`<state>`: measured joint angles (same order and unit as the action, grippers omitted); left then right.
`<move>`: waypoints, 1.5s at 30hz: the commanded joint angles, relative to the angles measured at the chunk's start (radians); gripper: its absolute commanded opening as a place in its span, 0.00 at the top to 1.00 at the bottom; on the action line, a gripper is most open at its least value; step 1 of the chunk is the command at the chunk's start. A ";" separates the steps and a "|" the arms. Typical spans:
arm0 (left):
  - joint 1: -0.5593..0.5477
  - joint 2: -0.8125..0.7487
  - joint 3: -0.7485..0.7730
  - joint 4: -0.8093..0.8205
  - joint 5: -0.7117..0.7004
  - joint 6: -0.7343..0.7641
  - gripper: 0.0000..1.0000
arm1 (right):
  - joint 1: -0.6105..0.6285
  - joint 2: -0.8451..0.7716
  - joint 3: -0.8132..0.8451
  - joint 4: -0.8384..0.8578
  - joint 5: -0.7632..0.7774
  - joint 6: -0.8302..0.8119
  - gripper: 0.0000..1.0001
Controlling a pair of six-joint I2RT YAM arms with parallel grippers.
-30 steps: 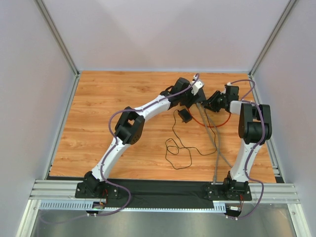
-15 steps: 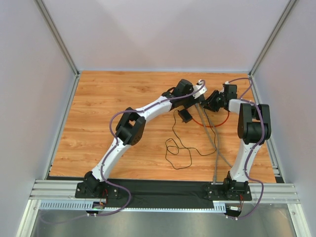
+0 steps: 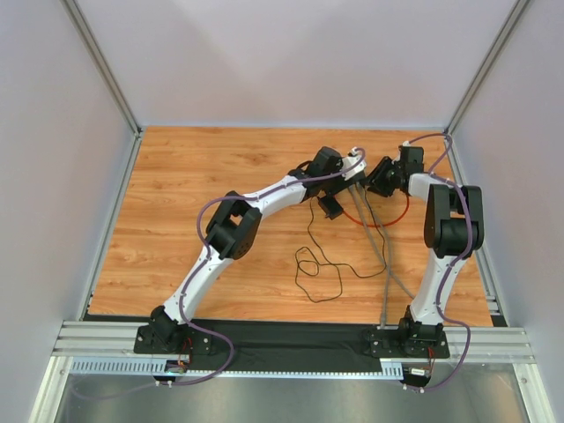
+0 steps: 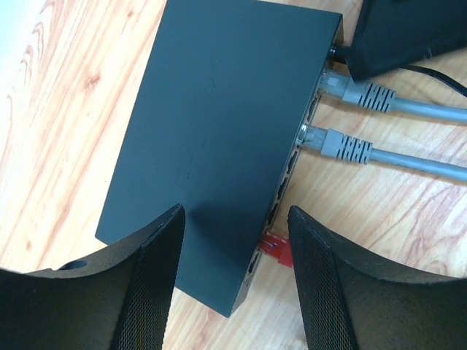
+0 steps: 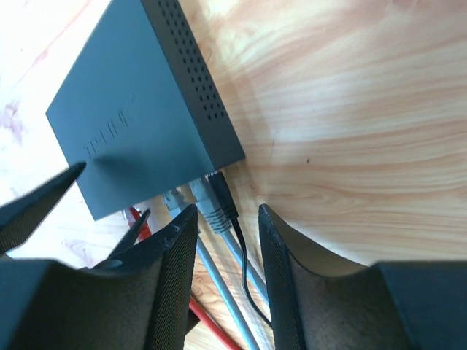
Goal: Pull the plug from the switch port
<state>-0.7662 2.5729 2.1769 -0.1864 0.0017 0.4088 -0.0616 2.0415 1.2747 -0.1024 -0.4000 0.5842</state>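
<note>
The flat black switch box [image 4: 219,138] lies on the wood table and also shows in the right wrist view [image 5: 139,109]. Two grey plugs [image 4: 343,87] [image 4: 336,142] and a red plug [image 4: 276,250] sit in its row of sockets. My left gripper [image 4: 237,292] is open, and its fingers straddle the box's near corner and the red plug. My right gripper [image 5: 226,248] is open around a grey plug [image 5: 211,208] and a black power cord [image 5: 226,197] at the box's other end. From above, both grippers [image 3: 354,181] [image 3: 377,182] hide the box.
A small black square adapter [image 3: 330,207] with a thin, looped black cord [image 3: 317,260] lies just in front of the switch. Two grey cables [image 3: 383,256] run toward the right arm's base. A red cable [image 3: 392,220] curves in front of the right gripper.
The left gripper has turned and shifted slightly over the switch. The right gripper has barely moved. Both stay open.
</note>
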 commanded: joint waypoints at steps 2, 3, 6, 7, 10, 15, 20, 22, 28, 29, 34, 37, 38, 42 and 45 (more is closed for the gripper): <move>-0.005 -0.118 -0.075 0.094 0.001 -0.050 0.33 | 0.002 -0.003 0.078 -0.039 0.062 -0.037 0.58; -0.005 -0.132 -0.097 0.117 0.001 -0.068 0.33 | 0.002 0.000 0.081 -0.037 0.061 -0.037 0.58; -0.004 -0.175 -0.144 0.166 -0.057 -0.114 0.32 | 0.002 0.014 0.098 -0.042 0.067 -0.037 0.57; -0.001 -0.181 -0.146 0.166 -0.065 -0.129 0.31 | 0.002 0.017 0.101 -0.040 0.069 -0.037 0.56; 0.011 -0.214 -0.155 0.160 -0.065 -0.227 0.31 | 0.002 0.026 0.120 -0.042 0.073 -0.038 0.55; 0.065 -0.302 -0.247 0.165 -0.141 -0.438 0.32 | 0.026 -0.039 0.108 -0.094 0.165 -0.085 0.55; 0.148 -0.436 -0.423 0.220 -0.193 -0.632 0.33 | 0.132 -0.136 0.081 -0.144 0.245 -0.187 0.53; 0.166 -0.468 -0.440 0.191 -0.207 -0.657 0.35 | 0.166 -0.179 0.060 -0.151 0.289 -0.223 0.52; 0.206 -0.536 -0.517 0.168 -0.263 -0.705 0.35 | 0.273 -0.121 0.194 -0.263 0.239 -0.267 0.55; 0.211 -0.539 -0.523 0.169 -0.259 -0.712 0.35 | 0.282 -0.089 0.216 -0.281 0.239 -0.270 0.56; 0.240 -0.556 -0.543 0.166 -0.224 -0.749 0.35 | 0.347 -0.004 0.330 -0.424 0.250 -0.302 0.59; 0.246 -0.569 -0.555 0.168 -0.227 -0.754 0.35 | 0.367 0.025 0.362 -0.465 0.262 -0.317 0.60; 0.248 -0.571 -0.559 0.172 -0.227 -0.754 0.35 | 0.368 0.042 0.382 -0.479 0.263 -0.329 0.60; 0.251 -0.583 -0.568 0.177 -0.221 -0.758 0.35 | 0.381 0.072 0.411 -0.563 0.274 -0.349 0.60; 0.252 -0.585 -0.571 0.177 -0.216 -0.760 0.35 | 0.382 0.083 0.425 -0.604 0.264 -0.368 0.62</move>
<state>-0.5179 2.0624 1.6089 -0.0353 -0.2264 -0.3321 0.3202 2.1178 1.6436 -0.6228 -0.1436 0.2611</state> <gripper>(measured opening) 0.647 0.389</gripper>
